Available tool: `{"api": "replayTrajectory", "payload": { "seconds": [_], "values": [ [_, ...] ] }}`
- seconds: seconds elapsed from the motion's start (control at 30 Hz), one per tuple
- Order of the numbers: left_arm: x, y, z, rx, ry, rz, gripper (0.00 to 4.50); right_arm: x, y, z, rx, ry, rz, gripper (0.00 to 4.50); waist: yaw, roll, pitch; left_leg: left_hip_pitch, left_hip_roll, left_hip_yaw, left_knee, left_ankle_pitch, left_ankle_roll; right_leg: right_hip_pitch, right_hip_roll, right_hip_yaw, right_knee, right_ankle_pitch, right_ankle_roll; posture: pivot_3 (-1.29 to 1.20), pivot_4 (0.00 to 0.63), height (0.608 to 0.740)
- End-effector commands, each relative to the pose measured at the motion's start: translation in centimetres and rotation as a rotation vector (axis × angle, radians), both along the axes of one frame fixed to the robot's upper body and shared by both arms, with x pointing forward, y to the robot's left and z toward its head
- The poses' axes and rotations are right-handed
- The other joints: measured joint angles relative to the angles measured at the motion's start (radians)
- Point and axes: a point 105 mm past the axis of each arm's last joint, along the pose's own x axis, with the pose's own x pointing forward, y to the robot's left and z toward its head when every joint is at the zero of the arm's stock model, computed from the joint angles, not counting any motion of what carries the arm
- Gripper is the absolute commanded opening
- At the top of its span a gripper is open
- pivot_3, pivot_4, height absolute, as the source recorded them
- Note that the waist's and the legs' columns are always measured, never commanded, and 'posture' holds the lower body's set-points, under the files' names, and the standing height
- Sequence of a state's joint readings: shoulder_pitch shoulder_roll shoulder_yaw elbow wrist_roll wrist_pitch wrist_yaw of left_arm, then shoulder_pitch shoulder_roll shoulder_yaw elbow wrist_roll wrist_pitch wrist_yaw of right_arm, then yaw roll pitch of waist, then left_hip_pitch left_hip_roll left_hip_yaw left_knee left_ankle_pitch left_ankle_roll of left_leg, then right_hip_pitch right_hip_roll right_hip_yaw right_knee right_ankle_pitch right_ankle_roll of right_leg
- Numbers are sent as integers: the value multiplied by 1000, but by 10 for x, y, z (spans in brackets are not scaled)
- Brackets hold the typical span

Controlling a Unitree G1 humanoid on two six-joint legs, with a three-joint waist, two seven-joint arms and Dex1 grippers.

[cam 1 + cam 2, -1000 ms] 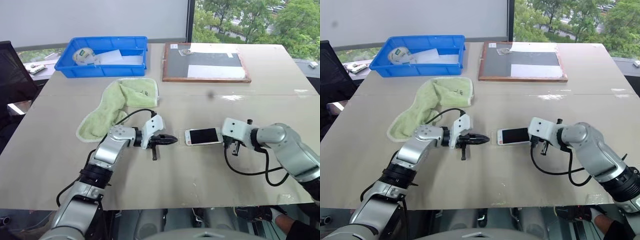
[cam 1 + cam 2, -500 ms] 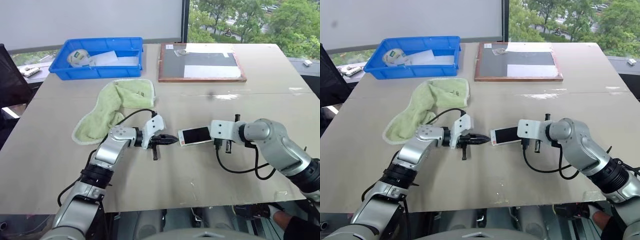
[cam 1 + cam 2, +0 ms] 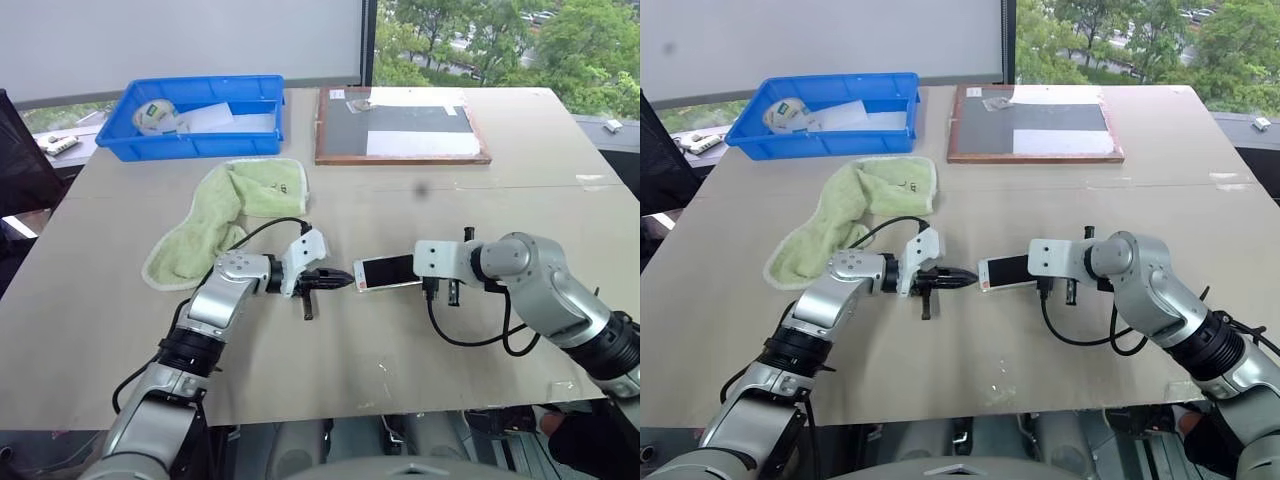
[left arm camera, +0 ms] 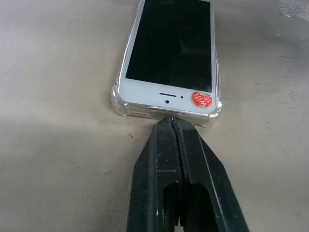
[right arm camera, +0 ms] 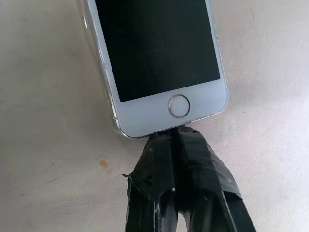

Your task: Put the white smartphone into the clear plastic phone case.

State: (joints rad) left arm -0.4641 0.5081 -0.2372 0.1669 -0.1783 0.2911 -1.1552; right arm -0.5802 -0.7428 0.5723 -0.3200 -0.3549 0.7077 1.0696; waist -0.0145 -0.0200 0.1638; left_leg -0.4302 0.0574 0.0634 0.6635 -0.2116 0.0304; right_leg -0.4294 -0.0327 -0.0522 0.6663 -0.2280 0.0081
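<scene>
I see the white smartphone (image 3: pixel 387 271) lying lengthwise between both closed grippers: left gripper (image 4: pixel 172 126) touching the clear plastic phone case (image 4: pixel 119 99), right gripper (image 5: pixel 170 136) at home-button end.

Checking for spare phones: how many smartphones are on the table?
1: the white smartphone lies mid-table inside the clear plastic phone case, between both shut pincers. The blue bin might hide more.

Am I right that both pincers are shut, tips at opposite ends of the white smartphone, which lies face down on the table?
Not quite. The white smartphone lies face up: the left wrist view shows its black screen. Otherwise right: the left pincer and right pincer are shut, tips at opposite ends.
</scene>
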Motion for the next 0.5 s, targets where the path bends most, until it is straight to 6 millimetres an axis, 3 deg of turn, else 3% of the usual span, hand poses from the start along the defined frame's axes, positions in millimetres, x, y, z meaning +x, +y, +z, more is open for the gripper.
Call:
{"api": "replayTrajectory", "payload": {
  "seconds": [0.03, 0.1, 0.3, 0.5],
  "values": [
    [-2, -7, 8, -19, -39, -22, 0, -28, 31, -23, 37, 133, 166, 13, 0, -1, 0, 0, 0, 0, 0, 0, 0, 0, 0, 0, 0, 0, 0, 0, 150, 740],
    [-2, -3, 8, -14, -39, -16, 0, -25, 25, -25, 54, 127, 125, 13, 0, -3, -3, 0, 0, 0, 0, 0, 0, 0, 0, 0, 0, 0, 0, 0, 150, 740],
    [-3, 19, 23, -74, -9, 25, 0, -15, -29, -14, 186, 63, -156, 13, 6, -6, -5, -1, 0, -1, -1, 0, 0, 0, -1, -1, 0, 0, 0, 0, 150, 740],
    [-17, 13, 42, -174, 53, -44, 0, -26, -48, 7, 409, 70, -301, 13, 35, -6, -5, -2, 0, -1, -2, 0, 0, 0, -4, -1, -3, 0, 0, 0, 150, 740]
  ]
}}
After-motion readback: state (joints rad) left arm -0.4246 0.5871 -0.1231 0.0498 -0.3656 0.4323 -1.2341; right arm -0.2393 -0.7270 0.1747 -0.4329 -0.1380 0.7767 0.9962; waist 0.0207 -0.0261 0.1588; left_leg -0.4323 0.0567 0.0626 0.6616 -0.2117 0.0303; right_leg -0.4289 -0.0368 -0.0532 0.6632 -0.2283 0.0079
